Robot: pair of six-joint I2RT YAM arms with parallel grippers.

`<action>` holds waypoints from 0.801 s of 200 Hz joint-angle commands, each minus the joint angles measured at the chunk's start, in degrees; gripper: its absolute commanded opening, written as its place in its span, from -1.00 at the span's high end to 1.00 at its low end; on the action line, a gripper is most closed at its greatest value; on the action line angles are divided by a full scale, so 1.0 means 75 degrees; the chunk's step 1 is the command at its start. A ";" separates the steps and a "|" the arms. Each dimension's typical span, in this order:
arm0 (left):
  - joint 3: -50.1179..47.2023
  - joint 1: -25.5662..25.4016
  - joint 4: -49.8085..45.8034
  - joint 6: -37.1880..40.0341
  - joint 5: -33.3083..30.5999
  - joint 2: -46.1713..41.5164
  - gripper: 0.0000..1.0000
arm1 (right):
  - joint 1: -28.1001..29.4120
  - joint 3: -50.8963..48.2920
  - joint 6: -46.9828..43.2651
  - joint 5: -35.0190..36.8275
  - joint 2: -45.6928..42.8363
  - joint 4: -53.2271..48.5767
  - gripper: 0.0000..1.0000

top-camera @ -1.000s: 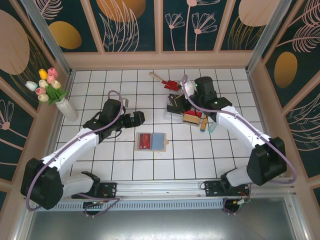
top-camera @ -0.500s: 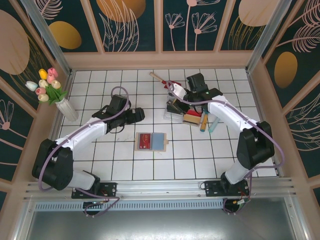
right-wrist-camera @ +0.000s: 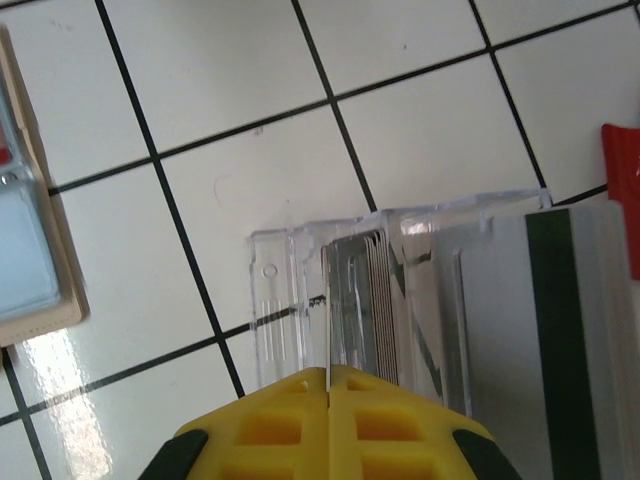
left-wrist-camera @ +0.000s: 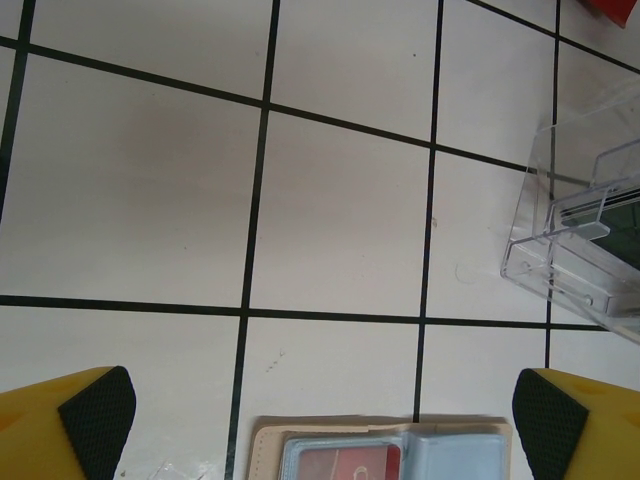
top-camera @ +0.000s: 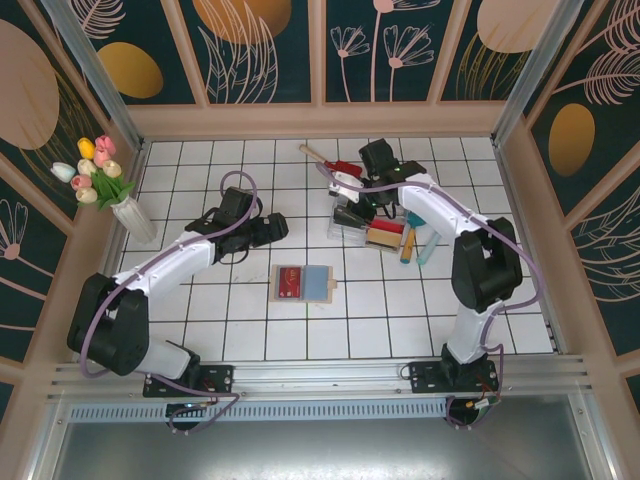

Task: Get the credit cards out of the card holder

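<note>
Hovering my left tool [left-wrist-camera: 322, 412] wide open, empty, near the holder [left-wrist-camera: 455, 462]; my right tool [right-wrist-camera: 328, 388] sits closed over the tray [right-wrist-camera: 272, 300] toward the worktop's far edge.

Overhead shot is bright and even, light seems to come from above, so only soft shadows on the white tiled worktop [top-camera: 300, 330]. Left wrist cam has a faint grey shade around 10 o'clock. Right wrist cam gets a glare patch on the glossy tile at 7 o'clock, the clear plastic tray [right-wrist-camera: 290, 290] glints, and the right end effector [right-wrist-camera: 328, 380] at 6 o'clock looks slightly soft.
</note>
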 commanded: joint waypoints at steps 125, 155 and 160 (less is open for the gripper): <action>0.0127 0.0057 -0.0161 0.0057 0.0578 0.0201 -0.97 | 0.0094 0.0961 -0.0658 0.0366 0.0953 -0.0491 0.95; 0.0097 0.0057 -0.0123 0.0062 0.0672 0.0188 -0.97 | 0.0153 0.1077 -0.0538 0.0426 0.1077 -0.0295 0.89; 0.0106 0.0055 -0.0122 0.0075 0.0728 0.0199 -0.97 | 0.0160 0.1080 -0.0512 0.0438 0.1095 -0.0228 0.88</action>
